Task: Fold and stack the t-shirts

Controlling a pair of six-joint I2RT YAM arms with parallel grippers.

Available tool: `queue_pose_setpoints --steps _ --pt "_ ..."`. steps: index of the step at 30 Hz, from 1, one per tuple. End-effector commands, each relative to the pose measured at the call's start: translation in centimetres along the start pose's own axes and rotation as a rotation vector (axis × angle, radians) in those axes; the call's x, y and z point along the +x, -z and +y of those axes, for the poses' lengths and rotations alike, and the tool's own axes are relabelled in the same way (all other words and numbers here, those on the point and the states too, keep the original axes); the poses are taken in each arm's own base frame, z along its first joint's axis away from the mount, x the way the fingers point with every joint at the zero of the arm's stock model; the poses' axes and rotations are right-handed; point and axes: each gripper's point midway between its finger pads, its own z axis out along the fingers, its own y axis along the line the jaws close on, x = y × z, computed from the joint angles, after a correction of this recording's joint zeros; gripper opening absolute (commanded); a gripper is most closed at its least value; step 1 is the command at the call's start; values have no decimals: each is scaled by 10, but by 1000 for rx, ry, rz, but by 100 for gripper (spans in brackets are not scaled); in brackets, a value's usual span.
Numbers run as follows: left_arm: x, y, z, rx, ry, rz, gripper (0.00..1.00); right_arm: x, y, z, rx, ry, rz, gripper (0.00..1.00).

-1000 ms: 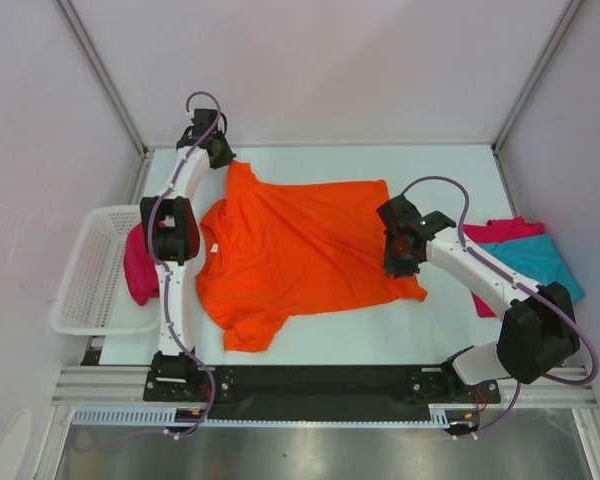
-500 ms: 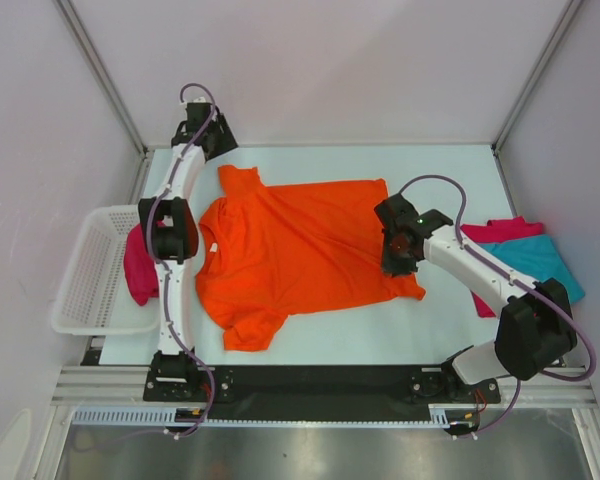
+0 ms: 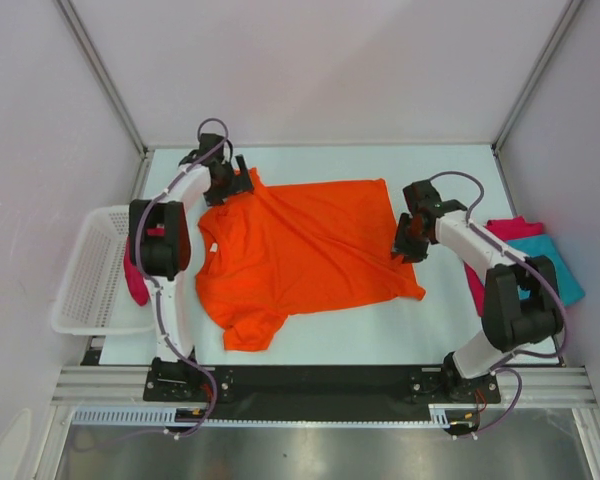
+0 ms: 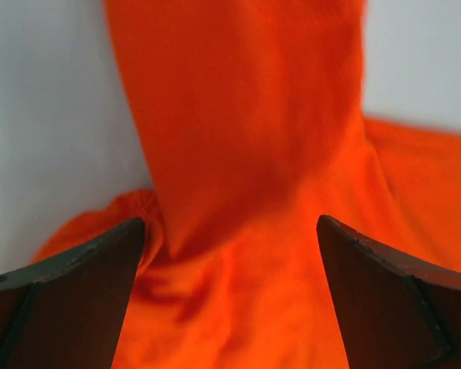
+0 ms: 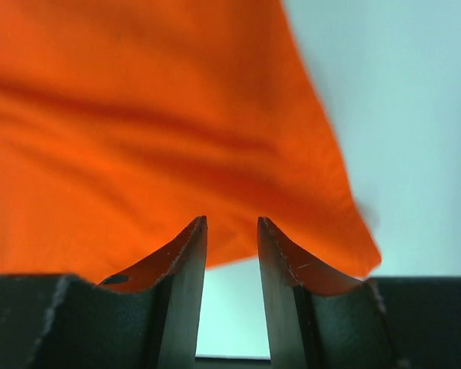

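Top view only:
- White basket sits at the left edge of the table, with a crimson tee draped at its inner rim.
- Teal tee and pink-red tee lie together at far right.
- Orange t-shirt is spread mid-table.

Wrist views:
- Left claw is spread wide over the far sleeve.
- Right claw is at the right hem, narrowly parted, with the gap empty.

The bright orange t-shirt lies spread almost flat on the counter, neck to the left, hem to the right, its far sleeve rumpled. At the right edge a teal t-shirt lies over a crimson t-shirt, both seemingly folded. A second crimson t-shirt sits bunched at the basket rim.
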Motion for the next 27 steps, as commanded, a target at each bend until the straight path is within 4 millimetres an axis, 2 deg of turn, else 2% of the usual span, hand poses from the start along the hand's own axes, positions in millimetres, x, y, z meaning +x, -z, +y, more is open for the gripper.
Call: queue_pose_setpoints --steps 1,2,3,5,6,8,9,11,12,13,14,15,17,18,19,20,23,27 --pt "8 74 -49 98 -90 -96 100 -41 -20 6 -101 -44 -33 39" --pt "10 90 -54 118 -96 -113 100 -44 -24 5 -93 -49 -30 39" --pt "33 88 -53 113 -109 -75 100 -45 -30 4 -84 -51 -23 39" --pt "38 105 -61 137 -122 -101 100 -50 -32 3 -80 -55 -28 39" --pt "53 106 -61 137 -132 -77 100 -51 -33 3 -79 -58 -34 39" --pt "59 121 -68 164 -141 -85 100 -52 -37 -2 -57 -59 -41 40" --pt "73 122 -70 171 -157 -62 100 -51 -40 -5 -48 -59 -39 39" --pt "81 137 -77 196 -181 -71 100 -53 -43 -11 -39 -65 -38 39" --pt "97 138 -77 192 -198 -46 100 -53 -45 -13 -33 -68 -34 39" --pt "100 147 -79 210 -199 -54 100 -55 -45 -15 -25 -70 -38 39" --pt "107 150 -79 216 -200 -45 99 -57 -45 -18 -21 -77 -44 39" --pt "127 148 -74 213 -205 -8 100 -60 -44 -19 -21 -78 -51 39" --pt "141 159 -73 236 -188 2 99 -63 -46 -23 -6 -87 -55 39" --pt "159 156 -64 220 -186 33 100 -66 -46 -23 -5 -91 -59 39" --pt "163 163 -63 232 -172 25 100 -66 -50 -25 4 -97 -52 39" --pt "175 161 -56 227 -167 44 100 -67 -51 -27 9 -102 -48 39" --pt "188 170 -49 238 -156 53 99 -68 -56 -29 20 -114 -42 38" --pt "186 188 -49 263 -157 28 100 -71 -62 -35 54 -128 -49 38"
